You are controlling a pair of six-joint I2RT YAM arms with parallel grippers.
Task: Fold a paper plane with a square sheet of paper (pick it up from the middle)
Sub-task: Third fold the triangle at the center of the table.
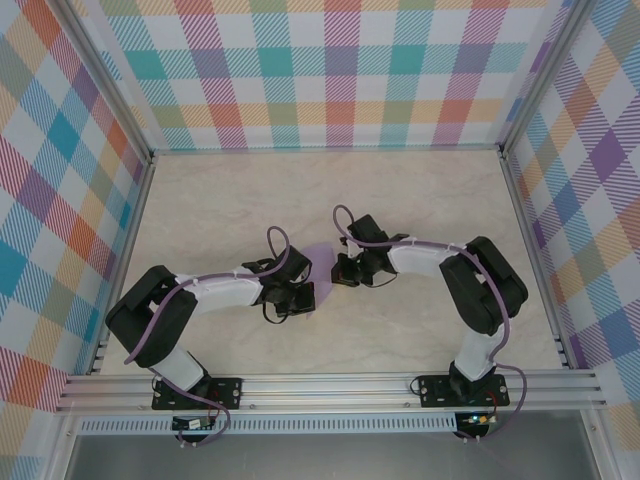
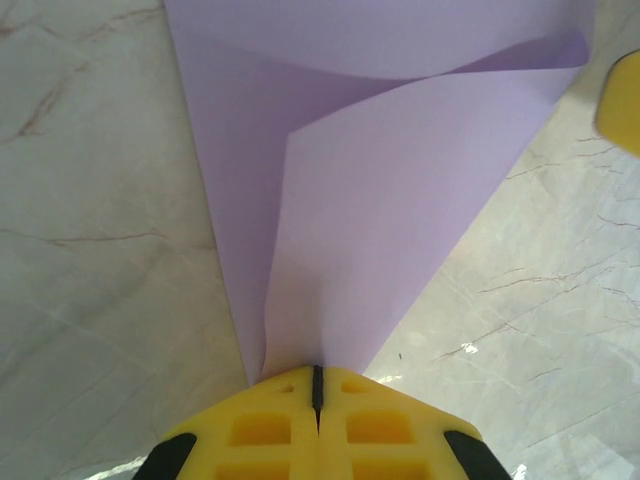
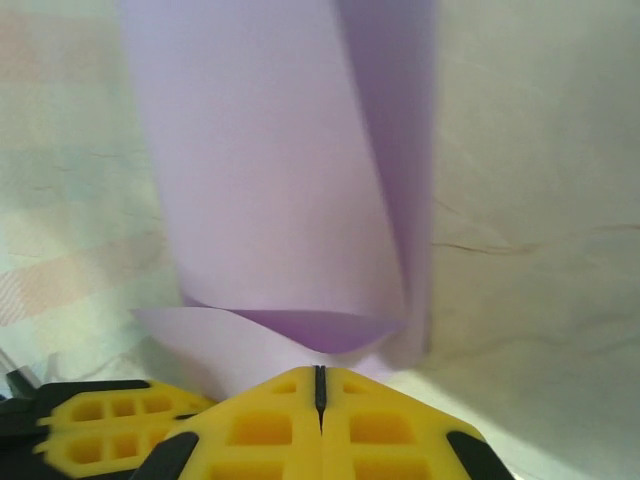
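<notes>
The curled square sheet of paper sits at the middle of the surface, directly between both arms, with the left tool pinching one end and the right tool closed at the right side edge.

Standing here, I am counting one square sheet of paper, one tabletop, two arms, the left arm and the right arm, two tools, the left tool and the right tool, and three checked walls.
</notes>
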